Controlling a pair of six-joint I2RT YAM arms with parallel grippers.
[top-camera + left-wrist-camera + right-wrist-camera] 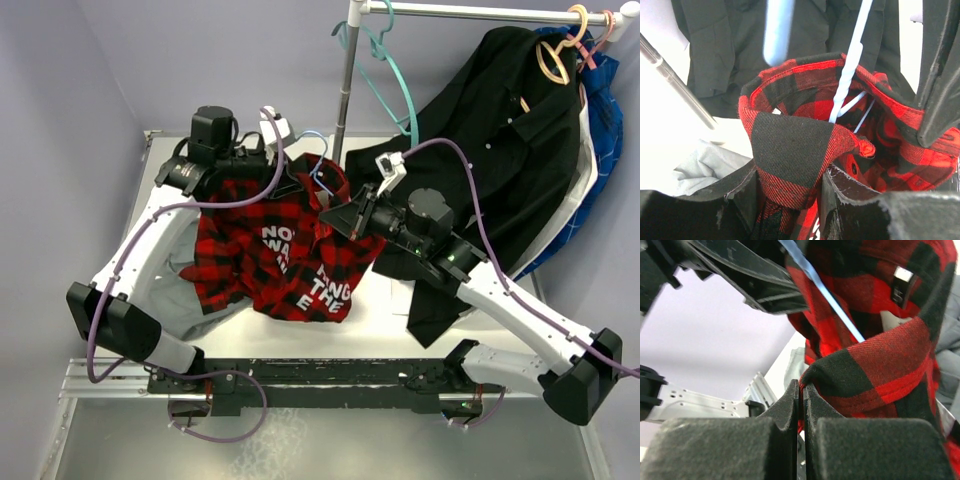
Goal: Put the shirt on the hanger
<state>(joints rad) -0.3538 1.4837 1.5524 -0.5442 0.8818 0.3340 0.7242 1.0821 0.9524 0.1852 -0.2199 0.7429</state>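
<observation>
The red-and-black plaid shirt hangs bunched between both arms, white letters showing on its lower folds. My left gripper is shut on a thick fold of its collar, with cloth filling the gap between the jaws. From the right, my right gripper pinches the collar's other edge, jaws nearly touching. The pale blue hanger rises out of the collar opening. Its thin rod runs down into the shirt and crosses the right wrist view as a slim bar. Its lower frame is hidden by cloth.
A grey shirt lies on the table under the left arm. A metal rack pole stands just behind the shirt, with a teal hanger on the rail. A black shirt and a blue garment hang at the right.
</observation>
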